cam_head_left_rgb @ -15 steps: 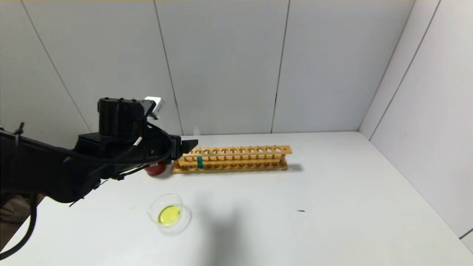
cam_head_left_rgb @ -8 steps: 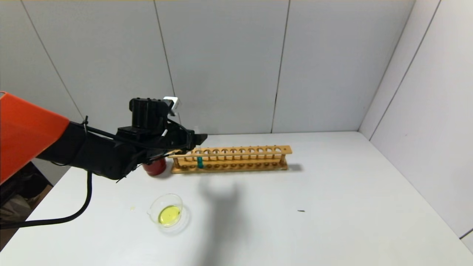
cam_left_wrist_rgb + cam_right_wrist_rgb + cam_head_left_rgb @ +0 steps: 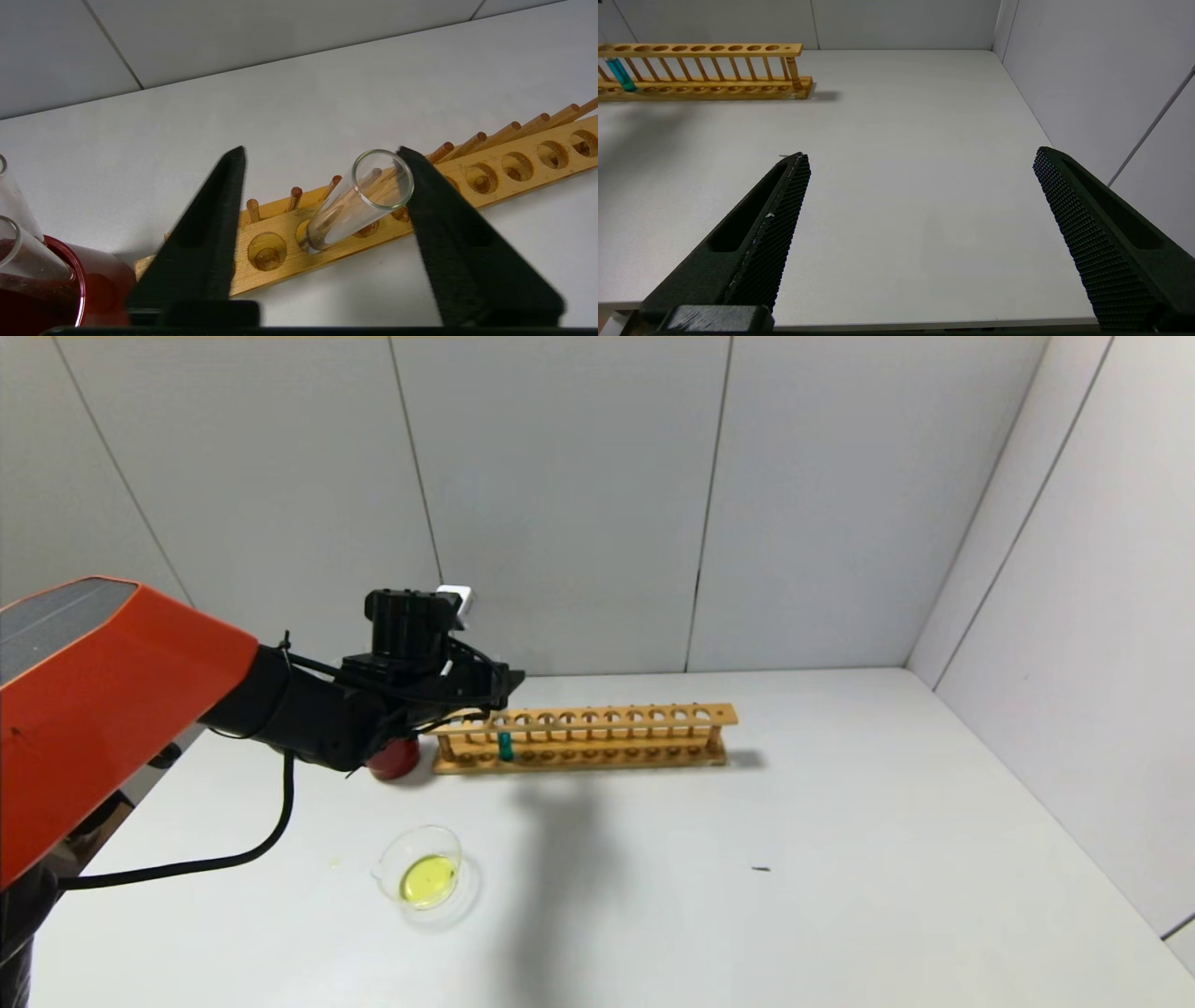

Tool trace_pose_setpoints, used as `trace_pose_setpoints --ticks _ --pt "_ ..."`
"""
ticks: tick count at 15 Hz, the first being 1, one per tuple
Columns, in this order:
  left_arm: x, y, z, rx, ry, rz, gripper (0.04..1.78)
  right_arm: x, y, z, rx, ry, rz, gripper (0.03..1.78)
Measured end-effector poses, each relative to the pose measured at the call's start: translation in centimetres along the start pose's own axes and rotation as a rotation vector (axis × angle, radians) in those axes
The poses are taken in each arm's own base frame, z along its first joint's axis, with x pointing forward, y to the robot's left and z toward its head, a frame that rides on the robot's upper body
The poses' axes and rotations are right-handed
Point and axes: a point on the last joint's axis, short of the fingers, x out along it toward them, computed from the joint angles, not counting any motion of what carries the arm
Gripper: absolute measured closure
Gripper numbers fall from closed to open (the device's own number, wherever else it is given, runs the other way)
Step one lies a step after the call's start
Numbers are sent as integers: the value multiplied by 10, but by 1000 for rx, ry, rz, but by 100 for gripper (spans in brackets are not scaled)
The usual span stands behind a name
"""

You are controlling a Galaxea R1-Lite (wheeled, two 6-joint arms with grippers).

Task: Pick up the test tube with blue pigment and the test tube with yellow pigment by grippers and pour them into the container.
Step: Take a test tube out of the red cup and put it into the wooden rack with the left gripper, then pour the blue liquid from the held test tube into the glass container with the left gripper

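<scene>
Blue-pigment tube (image 3: 505, 745) upright in rack (image 3: 653, 716) | left hand (image 3: 322, 161) part-open around tube mouth; one finger touching rim

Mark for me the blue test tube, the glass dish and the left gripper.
test tube with blue pigment (image 3: 505, 745): head view, on the blue liquid low in the wooden rack.
container (image 3: 452, 847): head view, on its clear rim, right side.
left gripper (image 3: 322, 161): left wrist view, midway between the tips of its fingers.

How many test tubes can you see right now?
3: the blue tube in the rack, inside the left gripper; two clear ones in the red cup. The arm may hide more.
</scene>
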Motion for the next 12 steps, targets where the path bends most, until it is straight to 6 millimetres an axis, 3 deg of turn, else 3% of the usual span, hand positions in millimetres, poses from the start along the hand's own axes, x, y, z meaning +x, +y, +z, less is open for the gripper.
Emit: trace_pose_setpoints --ticks 4,8,12 --pt "0 -2 3 3 -9 -4 145 0 0 0 0 0 0 6" --pt "-5 -6 11 13 -29 -10 150 0 0 0 0 0 0 6" --pt "-21 -10 32 33 -78 -13 150 0 0 0 0 0 0 6"
